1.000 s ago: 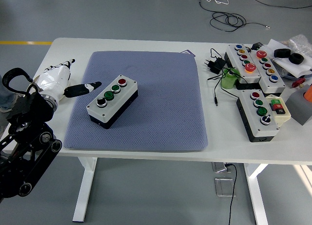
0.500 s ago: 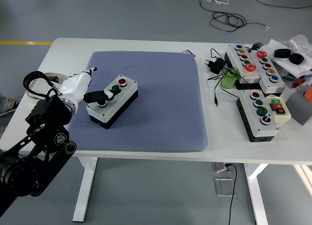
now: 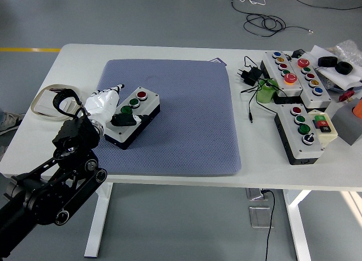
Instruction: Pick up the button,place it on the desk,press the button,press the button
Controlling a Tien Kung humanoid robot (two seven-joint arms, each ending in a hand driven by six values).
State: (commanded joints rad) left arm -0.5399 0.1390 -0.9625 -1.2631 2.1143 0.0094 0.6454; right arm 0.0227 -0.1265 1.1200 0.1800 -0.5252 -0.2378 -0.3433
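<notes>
The left hand (image 3: 110, 105) — white-shelled, with black fingertips — lies over the near-left end of the button box (image 3: 131, 117), which sits on the blue-grey mat (image 3: 181, 125). Its thumb (image 3: 123, 119) is bent down onto the top of the box, covering the nearest of the four controls, while the other fingers (image 3: 115, 89) stretch loosely forward along the box's left side; nothing is clasped, so the hand is open and pressing rather than gripping. Just beyond the thumb, further along the box top, two green buttons (image 3: 134, 102) and then the red button (image 3: 141, 94) are uncovered. The black left arm (image 3: 54, 182) runs back from the hand toward the lower-left corner, crossing the near-left corner of the mat and the table edge. A pale strap-like loop (image 3: 42, 105) lies on the white table (image 3: 79, 57) to the left of the hand.

Well away to the right of the hand, past the mat's right edge, a cluster of other gear stands on the table — a long panel of coloured buttons (image 3: 296, 73), a second black-sided button box (image 3: 305, 131) nearer the front edge, a green cylinder (image 3: 266, 93), and a black plug with its cable (image 3: 249, 80). None of it lies between the hand and the box.
</notes>
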